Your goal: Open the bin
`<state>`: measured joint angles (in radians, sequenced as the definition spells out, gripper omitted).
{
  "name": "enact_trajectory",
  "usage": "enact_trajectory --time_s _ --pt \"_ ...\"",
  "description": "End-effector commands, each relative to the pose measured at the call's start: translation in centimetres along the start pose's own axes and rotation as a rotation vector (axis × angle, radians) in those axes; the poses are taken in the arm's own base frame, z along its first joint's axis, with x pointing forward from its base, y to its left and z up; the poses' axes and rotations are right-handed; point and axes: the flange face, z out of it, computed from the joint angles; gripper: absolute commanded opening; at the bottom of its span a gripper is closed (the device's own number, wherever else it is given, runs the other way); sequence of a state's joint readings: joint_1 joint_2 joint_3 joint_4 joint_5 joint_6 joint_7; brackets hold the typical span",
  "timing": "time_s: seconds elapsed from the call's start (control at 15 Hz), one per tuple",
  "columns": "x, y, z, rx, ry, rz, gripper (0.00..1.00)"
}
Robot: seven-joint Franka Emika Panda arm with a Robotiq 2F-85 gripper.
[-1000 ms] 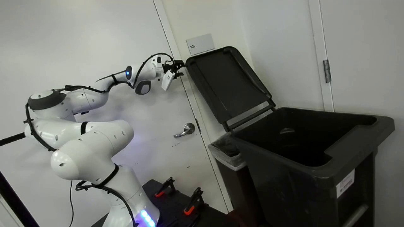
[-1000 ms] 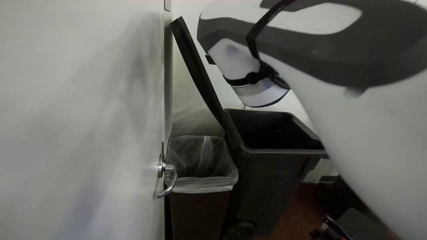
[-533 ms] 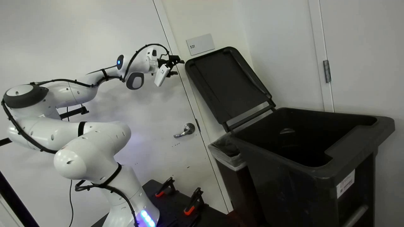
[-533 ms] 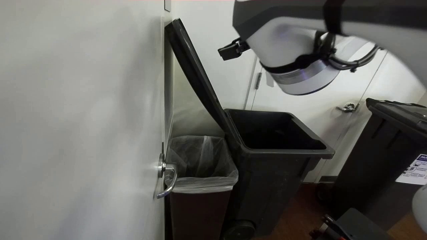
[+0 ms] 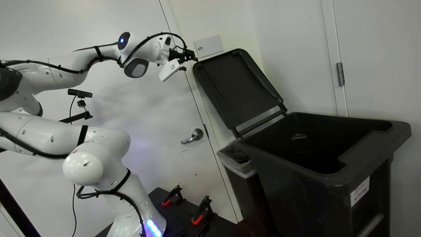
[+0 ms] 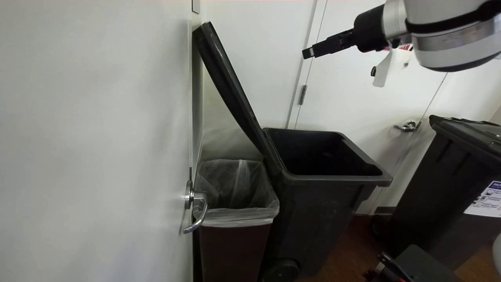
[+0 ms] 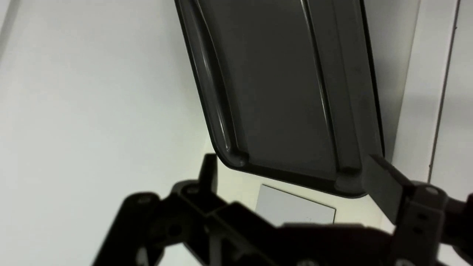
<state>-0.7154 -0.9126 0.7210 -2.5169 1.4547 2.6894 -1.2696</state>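
The bin (image 5: 296, 197) is a large black wheelie bin, upright, and its dark inside shows; it also shows in an exterior view (image 6: 313, 223). Its lid (image 5: 240, 89) is swung up and tilted back past upright; in an exterior view the lid (image 6: 231, 86) leans towards the wall. My gripper (image 5: 189, 64) is open and empty beside the lid's top corner, apart from it. It also shows in an exterior view (image 6: 309, 53), at the upper right. In the wrist view the open gripper (image 7: 293, 160) faces the underside of the lid (image 7: 281, 88). The label strip on the lid is out of view.
A brown trash can (image 6: 235, 250) with a clear liner stands beside the bin, under the lid. A door with a metal handle (image 6: 197, 211) is close by. Another black bin (image 6: 434, 196), lid down, stands at the right. A camera (image 5: 80, 93) on a mount is behind the arm.
The arm has drawn back and the gripper has risen, coming into view in an exterior view. The lid has tipped slightly further back towards the wall, then stayed still.
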Motion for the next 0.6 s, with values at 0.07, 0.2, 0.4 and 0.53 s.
enact_trajectory --time_s 0.07,0.2,0.4,0.53 --pt "-2.3 3.8 0.2 0.135 -0.039 0.204 1.00" --pt "-2.5 4.7 -0.5 0.174 -0.036 0.273 1.00" --pt "-3.1 5.5 -0.3 0.200 -0.050 0.338 1.00" --pt "-3.0 5.1 -0.5 0.219 -0.048 0.369 1.00"
